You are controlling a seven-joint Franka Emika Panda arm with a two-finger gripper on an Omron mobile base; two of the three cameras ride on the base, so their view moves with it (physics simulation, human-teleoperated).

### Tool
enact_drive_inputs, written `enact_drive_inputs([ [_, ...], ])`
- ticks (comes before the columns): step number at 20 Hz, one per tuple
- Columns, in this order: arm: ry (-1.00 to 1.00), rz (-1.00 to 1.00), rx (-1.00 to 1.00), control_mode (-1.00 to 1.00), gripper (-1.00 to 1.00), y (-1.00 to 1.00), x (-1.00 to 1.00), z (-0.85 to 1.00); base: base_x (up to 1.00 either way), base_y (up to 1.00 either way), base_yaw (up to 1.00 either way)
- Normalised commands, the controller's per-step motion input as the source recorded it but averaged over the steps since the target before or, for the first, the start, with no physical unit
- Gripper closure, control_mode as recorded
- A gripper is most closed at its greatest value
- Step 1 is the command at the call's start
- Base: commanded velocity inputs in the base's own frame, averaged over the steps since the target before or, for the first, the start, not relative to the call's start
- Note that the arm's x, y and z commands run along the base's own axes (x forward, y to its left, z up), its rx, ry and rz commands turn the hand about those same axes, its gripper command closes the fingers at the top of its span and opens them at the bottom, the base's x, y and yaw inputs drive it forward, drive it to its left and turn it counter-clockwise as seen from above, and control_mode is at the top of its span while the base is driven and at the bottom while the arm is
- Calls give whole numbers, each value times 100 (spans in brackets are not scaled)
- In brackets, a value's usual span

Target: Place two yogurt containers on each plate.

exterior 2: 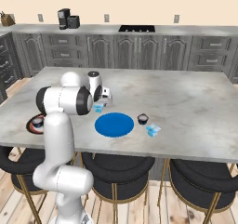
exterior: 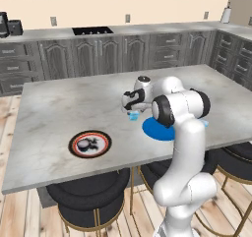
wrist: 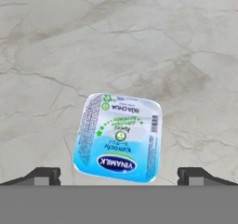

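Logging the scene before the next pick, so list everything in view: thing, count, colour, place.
pale blue yogurt tubs: two; one on the counter under the hand, one right of the blue plate
dark yogurt tubs: two; one by the blue plate's right edge, one on the patterned plate
blue plate: one, bright blue, near the counter's front edge
patterned plate: one, black rim, red-orange ring, white centre, at the counter's left
island counter: one, grey marble
stools: black seats, gold legs, below the counter's front edge
coffee machine: black, back counter
fingers: two, dark, spread open either side of the pale blue tub

Base views flanking; hand view close overhead.
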Motion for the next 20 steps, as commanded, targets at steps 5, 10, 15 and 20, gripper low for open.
enact_drive_inputs([
  [5,0,0,0,-100,-100,1,3,-11,0,0,0],
  [10,0,0,0,-100,-100,0,10,-12,0,0,0],
  [15,0,0,0,-100,-100,1,12,-9,0,0,0],
  [20,0,0,0,-100,-100,2,15,-3,0,0,0],
])
